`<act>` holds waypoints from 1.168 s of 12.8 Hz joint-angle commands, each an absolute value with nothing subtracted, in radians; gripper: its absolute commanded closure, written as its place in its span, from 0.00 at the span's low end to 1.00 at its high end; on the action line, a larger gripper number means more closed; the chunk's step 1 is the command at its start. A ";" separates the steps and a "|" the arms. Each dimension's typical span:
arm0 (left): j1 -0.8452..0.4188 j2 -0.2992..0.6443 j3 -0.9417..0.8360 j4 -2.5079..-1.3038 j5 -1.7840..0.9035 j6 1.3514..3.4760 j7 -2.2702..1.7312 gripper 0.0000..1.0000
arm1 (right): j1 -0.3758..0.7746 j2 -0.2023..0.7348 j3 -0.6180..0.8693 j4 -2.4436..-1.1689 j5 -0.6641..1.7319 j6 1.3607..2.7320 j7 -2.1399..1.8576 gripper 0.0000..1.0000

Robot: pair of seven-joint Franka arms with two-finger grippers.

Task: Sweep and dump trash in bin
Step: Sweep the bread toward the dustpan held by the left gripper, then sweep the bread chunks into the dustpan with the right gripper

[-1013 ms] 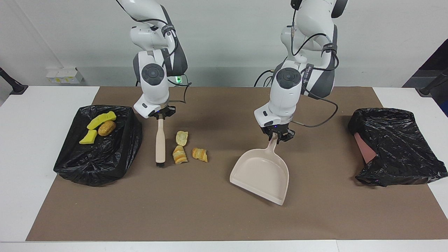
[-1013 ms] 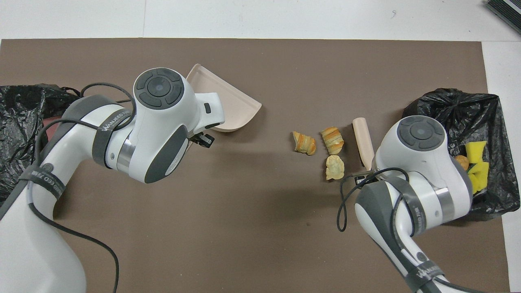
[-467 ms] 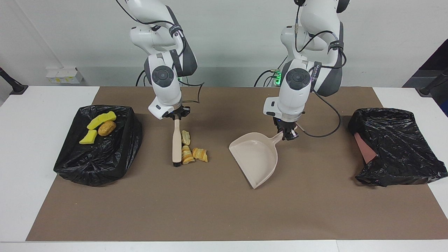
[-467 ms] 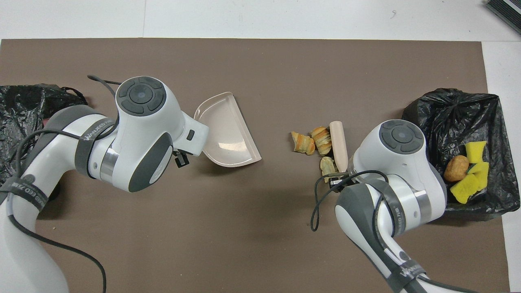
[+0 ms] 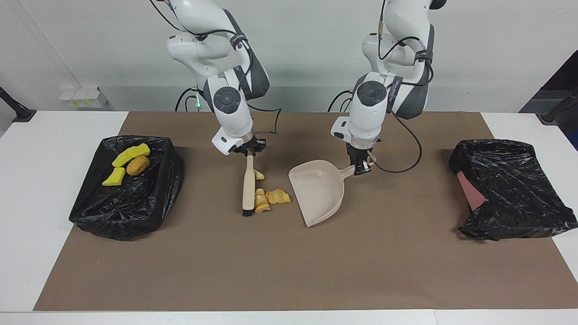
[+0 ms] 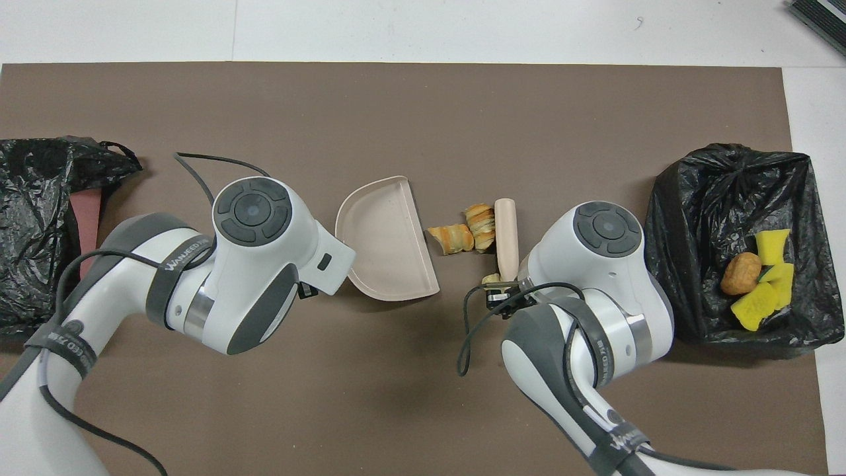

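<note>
My right gripper [image 5: 249,150] is shut on the handle of a beige brush [image 5: 248,187] whose bristles touch the mat. Three pale orange pastry pieces of trash [image 5: 277,197] lie beside the brush, between it and the dustpan [image 5: 317,192]. My left gripper [image 5: 361,168] is shut on the dustpan's handle, and the pan's open edge faces the pieces. From overhead, the brush [image 6: 505,228], pastry pieces [image 6: 451,238] and dustpan [image 6: 386,241] line up mid-table. The black-lined bin [image 5: 149,189] at the right arm's end holds yellow sponge chunks [image 5: 131,153] and a brown lump [image 5: 137,165].
A second black-bagged bin [image 5: 510,189] lies at the left arm's end of the table, with a reddish patch showing at its side. A brown mat [image 5: 289,271] covers the table. Cables hang from both wrists.
My right arm moved toward the table's middle. The brush pushed the pastry pieces toward the dustpan. The dustpan turned and came close, its open edge now facing the pieces.
</note>
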State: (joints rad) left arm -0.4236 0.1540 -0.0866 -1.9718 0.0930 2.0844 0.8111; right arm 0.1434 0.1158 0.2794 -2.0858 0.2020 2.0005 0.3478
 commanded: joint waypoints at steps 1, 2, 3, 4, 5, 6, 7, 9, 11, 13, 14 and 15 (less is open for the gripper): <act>-0.469 0.117 -0.075 -2.066 0.083 2.193 0.744 1.00 | 0.161 0.135 0.284 -2.057 0.348 2.023 0.338 1.00; -0.472 0.114 -0.077 -2.080 0.081 2.207 0.733 1.00 | 0.163 0.135 0.284 -2.057 0.398 2.040 0.336 1.00; -0.491 0.127 -0.077 -2.083 0.080 2.221 0.733 1.00 | 0.166 0.135 0.284 -2.057 0.473 2.054 0.319 1.00; -0.495 0.133 -0.077 -2.103 0.072 2.282 0.739 1.00 | 0.166 0.137 0.282 -2.057 0.562 2.063 0.269 1.00; -0.495 0.133 -0.077 -2.115 0.057 2.330 0.741 1.00 | 0.158 0.137 0.282 -2.056 0.631 2.066 0.227 1.00; -0.495 0.135 -0.077 -2.115 0.037 2.338 0.745 1.00 | 0.146 0.137 0.281 -2.049 0.684 2.065 0.195 1.00; -0.494 0.135 -0.078 -2.115 0.032 2.338 0.750 1.00 | 0.129 0.127 0.276 -2.028 0.708 2.048 0.192 1.00; -0.486 0.135 -0.077 -2.115 0.031 2.335 0.835 1.00 | 0.097 0.077 0.269 -1.994 0.669 1.958 0.219 1.00; -0.485 0.135 -0.077 -2.114 0.026 2.326 0.880 1.00 | 0.094 0.006 0.264 -1.999 0.425 1.872 0.309 1.00; -0.483 0.144 -0.077 -2.089 0.026 2.294 0.905 1.00 | 0.095 -0.037 0.265 -2.025 0.274 1.786 0.340 1.00; -0.489 0.146 -0.075 -2.071 0.026 2.246 0.908 1.00 | 0.094 -0.069 0.267 -2.080 0.215 1.784 0.328 1.00; -0.497 0.146 -0.075 -2.065 0.028 2.209 0.905 1.00 | 0.089 -0.095 0.267 -2.132 0.181 1.783 0.298 1.00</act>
State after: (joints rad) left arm -0.4792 0.1537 -0.0848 -2.0784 0.0429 2.2756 0.8778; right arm 0.0986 -0.0304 0.2601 -2.0237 0.2520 1.7711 0.3198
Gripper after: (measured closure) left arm 0.674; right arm 0.736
